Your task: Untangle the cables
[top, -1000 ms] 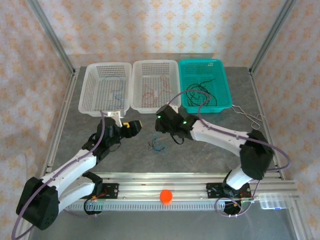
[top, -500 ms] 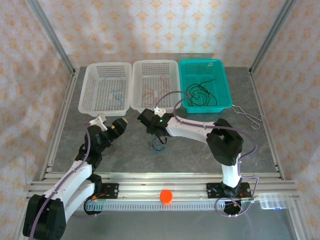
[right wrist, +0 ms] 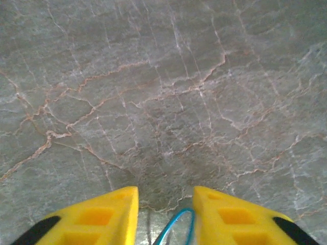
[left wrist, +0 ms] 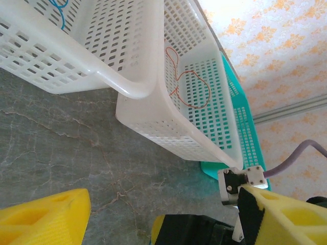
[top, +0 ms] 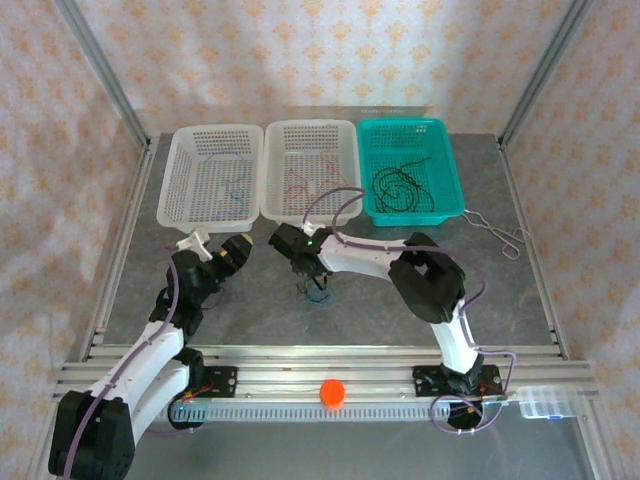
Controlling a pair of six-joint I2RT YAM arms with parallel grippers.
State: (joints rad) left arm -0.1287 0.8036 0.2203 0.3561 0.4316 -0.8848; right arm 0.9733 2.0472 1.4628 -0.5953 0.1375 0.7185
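The cables that matter here, a small knot of thin black and blue wires (top: 318, 292), lie in the overhead view on the grey marbled bench (top: 400, 310), in front of the middle white perforated plastic basket (top: 310, 200). The right tool (top: 305, 268) hangs over the knot's far edge, so the knot sits under its tips and just to the near side. The left tool (top: 236, 252) is off to the left, apart from the knot and clearly the farther of the two. The knot is too small in this view to show a long axis.

From the left wrist, the left tool (left wrist: 166, 196) has its yellow fingers (left wrist: 43, 217) spread wide with nothing between them. It points at the bench beside that basket, in which a thin red wire (left wrist: 190, 87) lies.

From the right wrist, a thin blue wire loop (right wrist: 180, 224) stands between the yellow fingers (right wrist: 102, 214) of the right tool (right wrist: 166, 204). Its length runs along them, across the closing line. The jaws stand parted, with a gap on the loop's left, so nothing is pinched yet. I judge that a plain close, with no sideways shift, would catch it.
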